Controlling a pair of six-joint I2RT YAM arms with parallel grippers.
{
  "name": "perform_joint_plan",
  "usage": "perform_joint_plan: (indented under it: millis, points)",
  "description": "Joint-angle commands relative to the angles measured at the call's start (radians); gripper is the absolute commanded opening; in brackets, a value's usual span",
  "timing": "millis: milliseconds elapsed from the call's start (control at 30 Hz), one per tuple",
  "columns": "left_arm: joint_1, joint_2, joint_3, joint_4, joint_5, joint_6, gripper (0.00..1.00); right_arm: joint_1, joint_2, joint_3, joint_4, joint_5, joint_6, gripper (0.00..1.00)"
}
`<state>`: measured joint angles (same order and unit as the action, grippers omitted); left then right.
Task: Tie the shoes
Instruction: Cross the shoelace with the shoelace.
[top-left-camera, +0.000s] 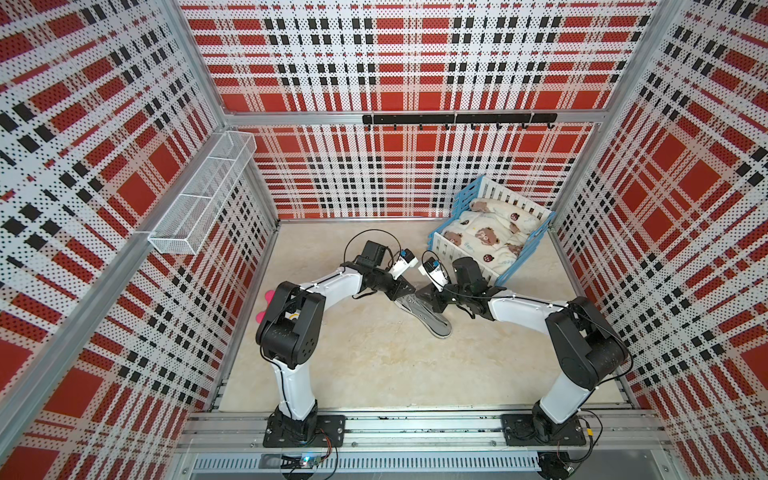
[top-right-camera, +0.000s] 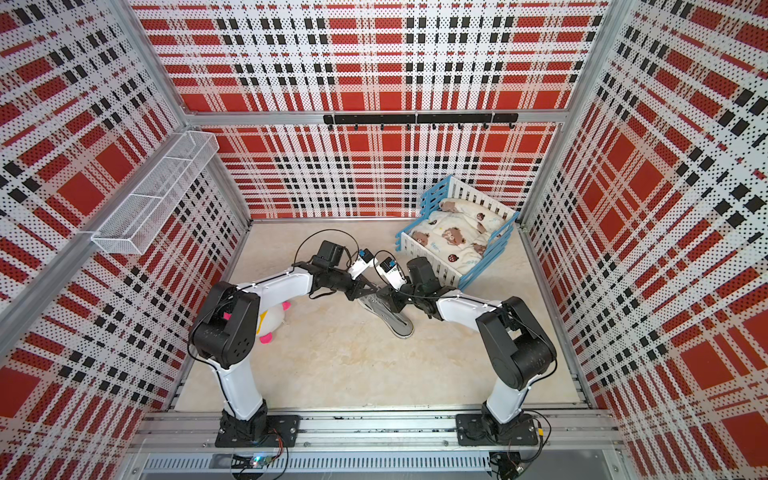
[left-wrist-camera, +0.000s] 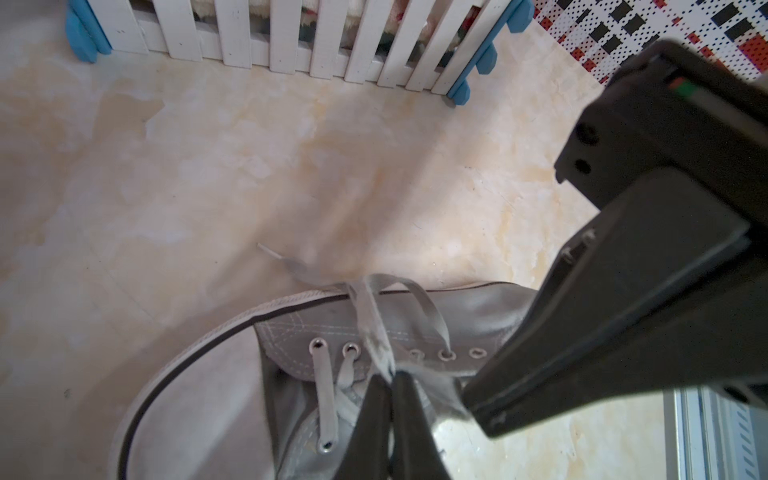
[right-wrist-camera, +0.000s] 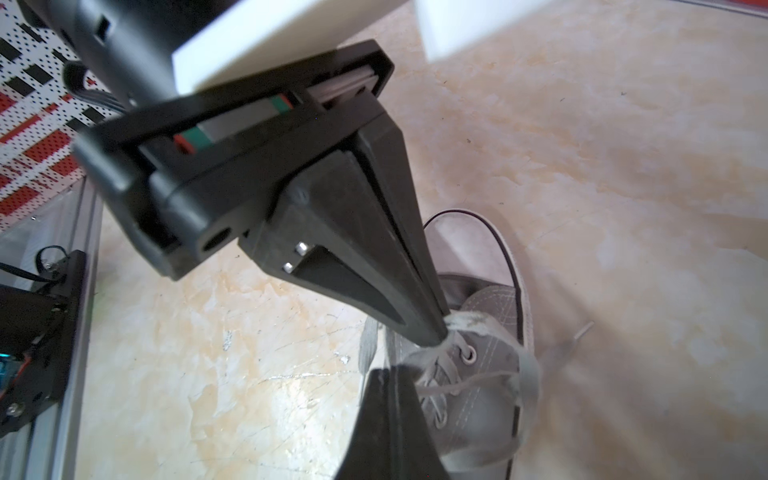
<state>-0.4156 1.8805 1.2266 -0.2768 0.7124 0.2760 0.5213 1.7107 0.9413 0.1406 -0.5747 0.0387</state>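
In both top views the shoe (top-left-camera: 434, 322) sits in the middle of the desk (top-left-camera: 374, 365), pretty near the little fenced bed (top-left-camera: 457, 252). Left wrist view: left hand (left-wrist-camera: 392, 374) is pinched tight on a lace (left-wrist-camera: 376, 320) right by the eyelets (left-wrist-camera: 351, 350). Right wrist view: right hand (right-wrist-camera: 395, 372) clamps lace too, tip just beside the left hand's.

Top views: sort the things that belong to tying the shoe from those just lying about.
Job in hand: sneaker, laces, left gripper and right gripper, both shut on laces.
Lying about: plush toy, doll bed, wire basket, hook rail.
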Motion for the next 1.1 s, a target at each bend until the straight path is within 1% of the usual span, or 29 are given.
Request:
perform_joint_plan:
  millis: [0,100,267,333,400,500,567,667,733,867,1067]
  points:
    - [0.005,-0.021,-0.025,0.027,0.012,-0.002,0.04,-0.019,-0.022,0.025,-0.041,-0.091,0.099,0.0]
    - [0.004,-0.023,-0.035,0.033,0.013,-0.003,0.0,-0.034,-0.02,0.031,-0.041,-0.166,0.158,0.0]
    - [0.0,-0.028,-0.051,0.037,0.017,0.001,0.0,-0.062,-0.032,0.01,0.008,-0.278,0.252,0.0]
    - [-0.001,-0.029,-0.057,0.041,0.021,0.002,0.0,-0.068,-0.046,-0.003,0.017,-0.278,0.247,0.05]
    - [-0.002,-0.031,-0.063,0.041,0.024,0.003,0.0,-0.067,-0.058,0.001,-0.026,-0.226,0.192,0.1]
    - [-0.001,-0.031,-0.065,0.042,0.025,0.005,0.0,-0.068,-0.068,-0.012,-0.041,-0.146,0.128,0.16]
    - [-0.001,-0.032,-0.065,0.042,0.025,0.004,0.0,-0.069,-0.073,-0.03,-0.021,-0.094,0.105,0.2]
    - [-0.003,-0.035,-0.065,0.042,0.024,0.003,0.0,-0.067,-0.061,-0.023,-0.039,-0.041,0.072,0.25]
    - [-0.002,-0.035,-0.065,0.042,0.022,0.002,0.0,-0.064,-0.049,-0.008,-0.073,0.005,0.047,0.31]
    - [-0.002,-0.037,-0.064,0.042,0.02,0.002,0.0,-0.057,-0.025,0.008,-0.108,0.039,0.024,0.34]
    - [0.0,-0.037,-0.064,0.042,0.019,0.002,0.0,-0.038,0.008,0.031,-0.139,0.075,0.002,0.34]
